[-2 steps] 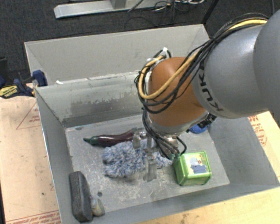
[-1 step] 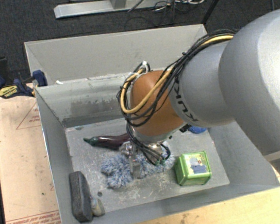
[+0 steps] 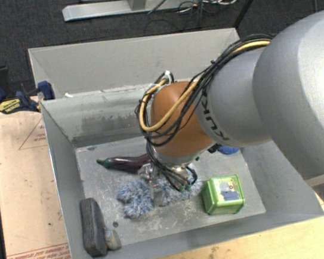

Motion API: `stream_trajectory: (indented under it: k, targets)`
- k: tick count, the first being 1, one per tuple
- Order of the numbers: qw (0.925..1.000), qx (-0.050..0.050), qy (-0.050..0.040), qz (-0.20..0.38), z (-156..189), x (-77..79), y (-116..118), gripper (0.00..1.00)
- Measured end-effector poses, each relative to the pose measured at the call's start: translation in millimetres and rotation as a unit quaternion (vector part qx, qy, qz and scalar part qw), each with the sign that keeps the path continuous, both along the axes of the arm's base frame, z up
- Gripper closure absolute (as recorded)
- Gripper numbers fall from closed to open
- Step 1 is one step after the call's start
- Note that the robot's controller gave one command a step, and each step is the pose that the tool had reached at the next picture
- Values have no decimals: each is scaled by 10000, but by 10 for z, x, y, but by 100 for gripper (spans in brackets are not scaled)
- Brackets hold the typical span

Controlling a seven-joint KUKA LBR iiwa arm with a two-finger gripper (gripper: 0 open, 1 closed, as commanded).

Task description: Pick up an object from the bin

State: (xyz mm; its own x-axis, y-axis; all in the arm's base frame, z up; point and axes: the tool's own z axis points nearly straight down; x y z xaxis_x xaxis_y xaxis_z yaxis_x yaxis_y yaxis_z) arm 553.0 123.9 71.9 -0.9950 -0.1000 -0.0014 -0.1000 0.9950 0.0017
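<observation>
My gripper (image 3: 160, 196) hangs below the orange wrist cover in the middle of the bin, its tip down in a fluffy blue-and-white cloth (image 3: 135, 197). A dark purple aubergine-shaped toy (image 3: 120, 162) lies just behind the cloth, to the gripper's upper left. To the gripper's right stands a green box (image 3: 222, 194) with a picture label.
A long dark grey block (image 3: 93, 227) lies along the bin's left wall with a small pebble (image 3: 113, 240) beside its near end. A blue thing (image 3: 229, 149) peeks out under the arm at the right. The arm covers the bin's right and back.
</observation>
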Motion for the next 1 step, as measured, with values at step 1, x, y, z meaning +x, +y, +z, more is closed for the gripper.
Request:
stream_trajectory:
  k: [1]
  targets:
    - [10000,-1,-6,-93,1397,-116,28,100]
